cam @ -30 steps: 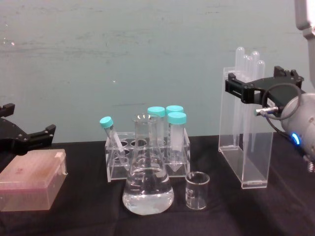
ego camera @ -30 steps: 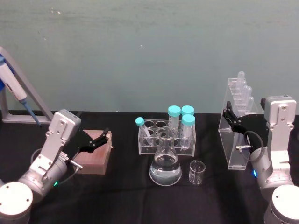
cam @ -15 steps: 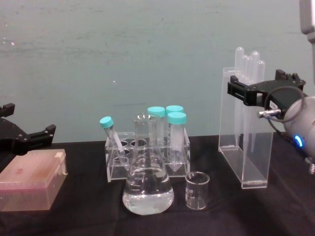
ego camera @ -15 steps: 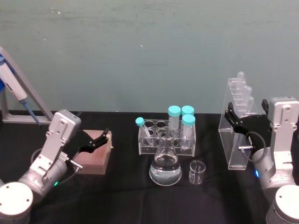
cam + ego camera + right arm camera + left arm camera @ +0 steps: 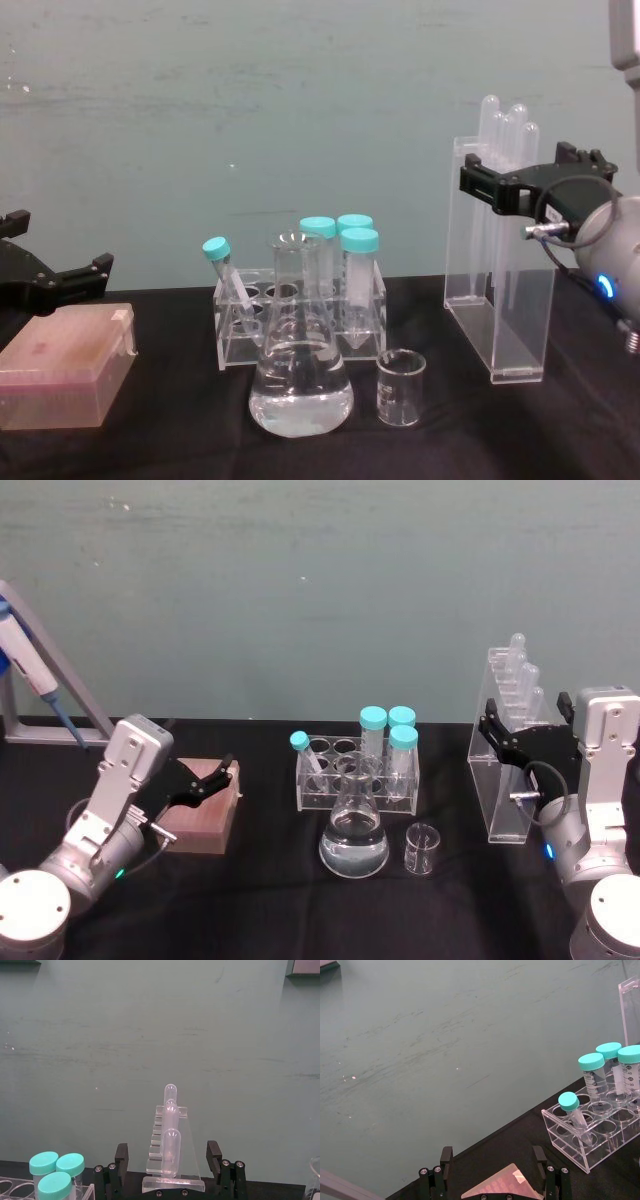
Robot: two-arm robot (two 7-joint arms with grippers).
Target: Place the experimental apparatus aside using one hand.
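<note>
Nearest the robot on the black table (image 5: 150,445), a conical flask (image 5: 300,385) holds clear liquid in its lower part; the small beaker (image 5: 401,388) just beside it looks empty. Behind them, a clear rack (image 5: 235,345) carries three upright teal-capped tubes (image 5: 358,270) and a smaller one leaning. At the table's right, the tall acrylic stand (image 5: 500,320) holds pipettes (image 5: 505,125) bulb-up, and the right gripper (image 5: 167,1154) brackets its upper part, fingers spread and not closed on it, apparently lined up for a grasp. The left gripper (image 5: 492,1156) hangs parked, fingers apart, over a pink box (image 5: 65,365).
</note>
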